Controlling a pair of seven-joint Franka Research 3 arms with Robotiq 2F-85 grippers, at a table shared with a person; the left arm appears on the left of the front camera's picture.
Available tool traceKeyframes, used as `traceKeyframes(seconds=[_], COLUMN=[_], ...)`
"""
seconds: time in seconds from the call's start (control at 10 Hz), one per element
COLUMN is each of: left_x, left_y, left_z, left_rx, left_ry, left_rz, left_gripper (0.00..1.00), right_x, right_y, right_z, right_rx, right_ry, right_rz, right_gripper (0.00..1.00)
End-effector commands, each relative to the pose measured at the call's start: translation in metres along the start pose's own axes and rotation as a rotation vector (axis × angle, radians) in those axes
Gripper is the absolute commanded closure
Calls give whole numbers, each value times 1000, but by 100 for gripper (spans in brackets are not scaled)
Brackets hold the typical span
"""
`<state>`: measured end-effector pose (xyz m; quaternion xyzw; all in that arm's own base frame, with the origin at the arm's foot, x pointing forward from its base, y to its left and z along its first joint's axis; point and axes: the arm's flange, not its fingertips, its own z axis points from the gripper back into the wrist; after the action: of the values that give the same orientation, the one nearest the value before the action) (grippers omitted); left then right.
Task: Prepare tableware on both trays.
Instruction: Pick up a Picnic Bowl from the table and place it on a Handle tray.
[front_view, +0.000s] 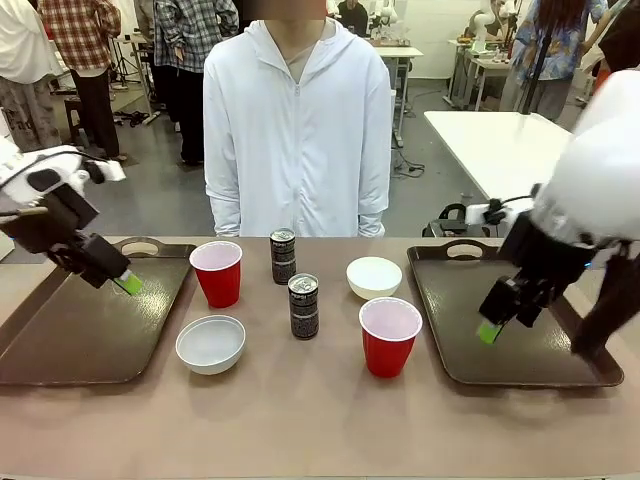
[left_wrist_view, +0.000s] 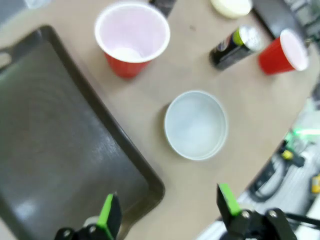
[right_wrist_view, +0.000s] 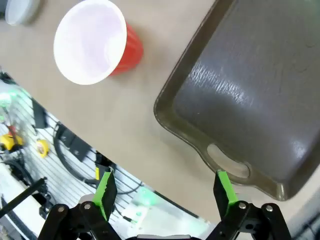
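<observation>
Two dark brown trays lie on the table, one at the left (front_view: 70, 340) and one at the right (front_view: 530, 340), both bare. Between them stand two red cups (front_view: 217, 272) (front_view: 389, 336), two white bowls (front_view: 211, 343) (front_view: 374, 277) and two dark cans (front_view: 283, 256) (front_view: 304, 306). My left gripper (front_view: 128, 283) hovers open over the left tray's far right part. In the left wrist view it (left_wrist_view: 167, 210) hangs above the tray corner (left_wrist_view: 140, 175), near a bowl (left_wrist_view: 196, 125) and a cup (left_wrist_view: 131, 42). My right gripper (front_view: 490, 330) hangs open over the right tray's left side, holding nothing. Its wrist view shows the tray's handle end (right_wrist_view: 227, 165) and a cup (right_wrist_view: 95, 42).
A person in a white hooded jacket (front_view: 297, 130) stands at the table's far edge, hands down at the sides. A strip of bare table runs along the near edge in front of the trays and tableware.
</observation>
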<state>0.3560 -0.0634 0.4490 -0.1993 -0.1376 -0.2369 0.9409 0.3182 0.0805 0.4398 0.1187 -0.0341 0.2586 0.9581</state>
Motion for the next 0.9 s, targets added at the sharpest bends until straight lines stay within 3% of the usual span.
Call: traceKeyframes(seconds=[0.0,0.2,0.4,0.8], left_x=[-17,-43,-70,-104], left_y=[26,72,110,148], left_z=[21,57,82,110], left_rx=[-54,-79,-135,-162], left_ry=[-65,-139,-194,-238], left_rz=[88,216,338,477], left_gripper=[0,0,0,0], right_x=[-77,-133,-175,-203], right_y=[-12,-40,-55,-85], right_z=[-7,7,17,10], right_rx=[173,316,387,482], right_ry=[-145,-342,-430,-430], right_rz=[-46,-115,-203,-303], right_gripper=[0,0,0,0])
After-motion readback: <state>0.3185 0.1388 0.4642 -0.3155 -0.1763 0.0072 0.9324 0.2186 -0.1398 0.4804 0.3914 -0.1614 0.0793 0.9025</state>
